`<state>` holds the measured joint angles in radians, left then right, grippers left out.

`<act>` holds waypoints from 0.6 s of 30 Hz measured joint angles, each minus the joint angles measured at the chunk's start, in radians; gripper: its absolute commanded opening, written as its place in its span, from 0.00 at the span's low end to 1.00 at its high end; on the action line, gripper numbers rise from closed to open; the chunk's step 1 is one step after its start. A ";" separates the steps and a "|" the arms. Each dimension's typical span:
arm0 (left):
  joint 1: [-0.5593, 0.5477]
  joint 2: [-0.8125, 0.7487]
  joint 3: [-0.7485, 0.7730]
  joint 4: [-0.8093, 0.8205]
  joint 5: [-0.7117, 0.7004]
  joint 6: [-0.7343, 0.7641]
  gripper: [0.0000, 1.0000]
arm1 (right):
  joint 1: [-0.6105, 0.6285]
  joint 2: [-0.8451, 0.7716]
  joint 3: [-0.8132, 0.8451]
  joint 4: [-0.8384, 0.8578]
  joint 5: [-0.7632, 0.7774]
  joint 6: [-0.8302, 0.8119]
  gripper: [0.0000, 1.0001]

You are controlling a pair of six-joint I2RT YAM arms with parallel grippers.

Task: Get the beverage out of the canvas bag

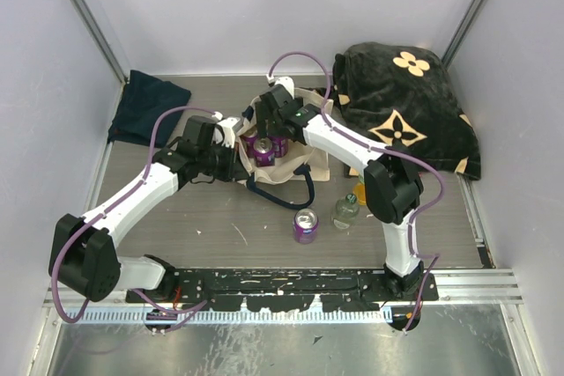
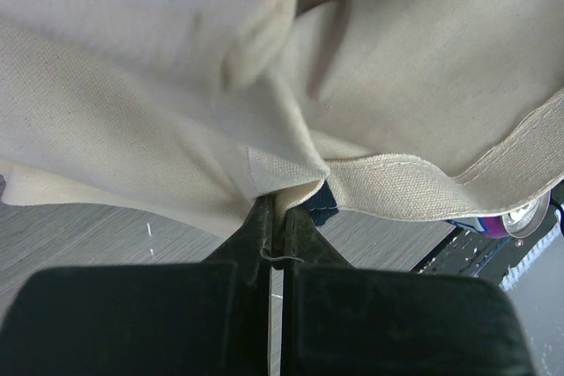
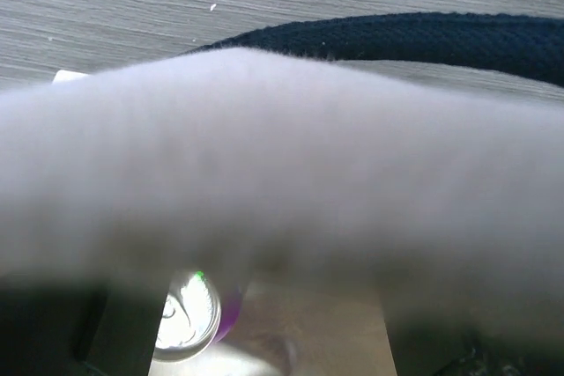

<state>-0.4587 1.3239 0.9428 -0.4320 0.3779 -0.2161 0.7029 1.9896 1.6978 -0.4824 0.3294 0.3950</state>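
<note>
Top view: bright, even overhead light, sharp; soft shadows on the table, dull sheen on metal sheet at bottom. Left wrist: well lit, canvas bag soft in upper left, left tool dark, underexposed. Right wrist: pale out-of-focus band fills mid frame; table grain sharp at top; can top glares lower left.

Cream canvas bag, navy handles, lying slumped open just beside black flowered bag; purple can standing upright inside its mouth.
</note>
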 measured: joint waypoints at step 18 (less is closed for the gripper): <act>0.000 0.005 0.026 -0.011 -0.015 0.006 0.01 | -0.011 0.079 0.024 0.028 -0.002 0.032 0.39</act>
<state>-0.4587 1.3285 0.9691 -0.4431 0.3626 -0.2104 0.6914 2.0689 1.7218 -0.4545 0.3279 0.4274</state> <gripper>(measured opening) 0.030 0.723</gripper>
